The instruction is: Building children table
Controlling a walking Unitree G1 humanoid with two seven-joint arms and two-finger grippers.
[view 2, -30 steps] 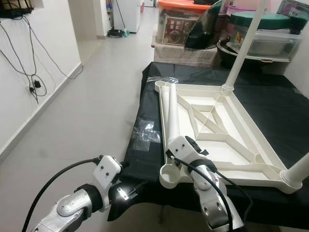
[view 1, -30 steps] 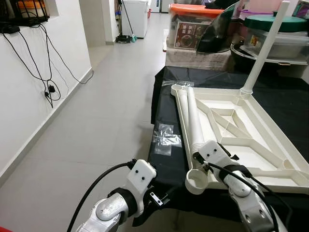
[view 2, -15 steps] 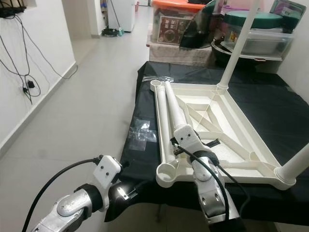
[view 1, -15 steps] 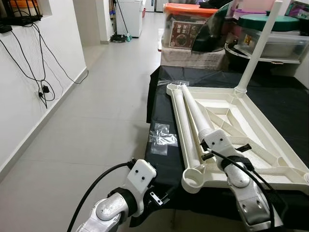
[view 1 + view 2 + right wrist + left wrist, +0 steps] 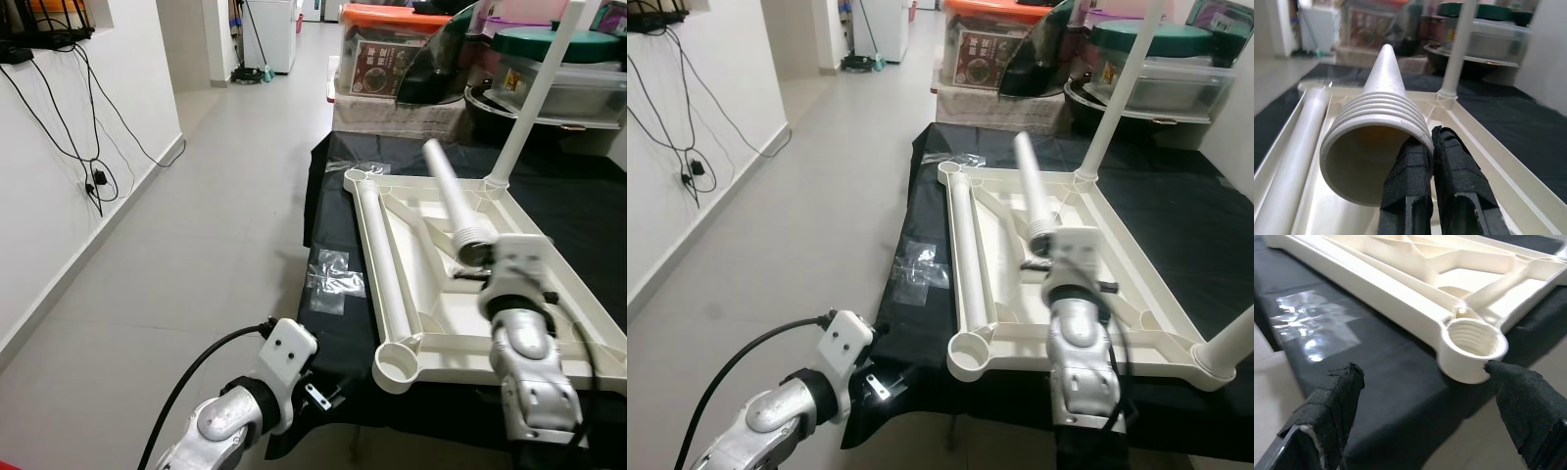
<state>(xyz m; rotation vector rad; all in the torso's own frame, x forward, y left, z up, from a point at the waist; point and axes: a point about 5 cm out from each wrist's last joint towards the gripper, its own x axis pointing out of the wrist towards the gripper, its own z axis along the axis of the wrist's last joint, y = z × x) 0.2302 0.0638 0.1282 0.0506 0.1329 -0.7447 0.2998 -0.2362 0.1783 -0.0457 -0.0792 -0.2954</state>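
A white children's tabletop [image 5: 534, 328] lies upside down on a black-covered table [image 5: 328, 333]. One white leg [image 5: 534, 98] stands screwed in at its far corner and another [image 5: 1229, 348] at the near right corner. A loose leg [image 5: 377, 245] lies along the left rim. My right gripper [image 5: 1431, 142] is shut on the threaded end of a third leg [image 5: 446, 191], held tilted above the tabletop. Below the table's near edge, my left gripper [image 5: 1425, 391] is open, its fingers [image 5: 1334, 401] short of the empty threaded corner socket [image 5: 1472, 345].
Clear plastic wrap [image 5: 333, 279] lies on the black cloth left of the tabletop. Storage boxes [image 5: 392, 59] and lidded tubs stand behind the table. Tiled floor [image 5: 216, 225] stretches to the left, up to a white wall with hanging cables [image 5: 98, 176].
My right gripper has lifted one loose leg off the tabletop's left side and carried it right and up, its far end now raised. The left arm has stayed put.
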